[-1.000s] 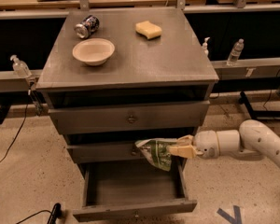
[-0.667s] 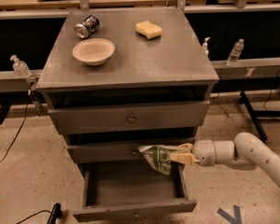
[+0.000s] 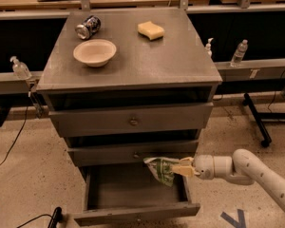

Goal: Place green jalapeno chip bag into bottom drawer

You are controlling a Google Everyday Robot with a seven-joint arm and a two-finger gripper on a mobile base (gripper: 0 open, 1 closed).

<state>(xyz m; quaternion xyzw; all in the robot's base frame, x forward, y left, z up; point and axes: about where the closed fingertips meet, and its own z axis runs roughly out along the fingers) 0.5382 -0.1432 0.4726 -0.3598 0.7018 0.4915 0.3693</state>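
The gripper [image 3: 176,169] reaches in from the right, its tan fingers [image 3: 184,167] clenched on the right end of the green jalapeno chip bag [image 3: 159,168]. The bag hangs over the right rear of the pulled-out bottom drawer [image 3: 137,216], just below the middle drawer's front. Its pale print cannot be read. On the cabinet's tabletop [image 3: 180,61] sit a bowl [image 3: 95,52], a yellow sponge [image 3: 150,30] and a tipped can [image 3: 88,26] whose label is illegible. The arm is cut off at the right edge.
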